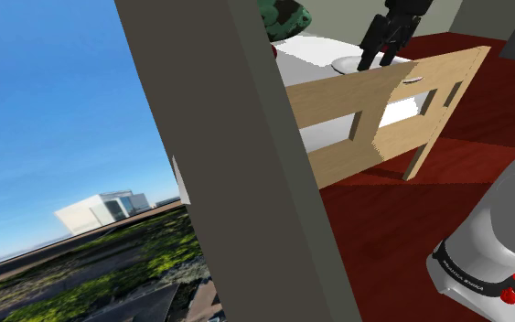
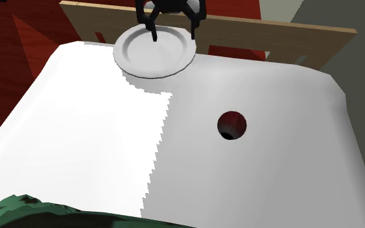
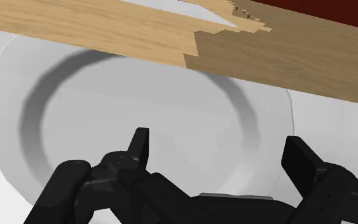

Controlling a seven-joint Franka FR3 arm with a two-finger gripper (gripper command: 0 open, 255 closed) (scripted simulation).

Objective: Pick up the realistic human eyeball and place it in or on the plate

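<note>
While the gripper (image 2: 173, 35) hangs spread and empty over the plate (image 2: 150, 59), the round eyeball (image 2: 232, 125) lies well apart and could roll off under a careless pinch.

I look over a white bed top (image 2: 77, 149) ending at 1 slatted wooden footboard (image 1: 356, 101), red floor (image 1: 411, 238) beyond, dark green cloth (image 2: 25, 210) opposite.

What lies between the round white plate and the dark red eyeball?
Nothing. In the second exterior view, the shaded white surface between the round white plate and the dark red round eyeball is bare.
</note>
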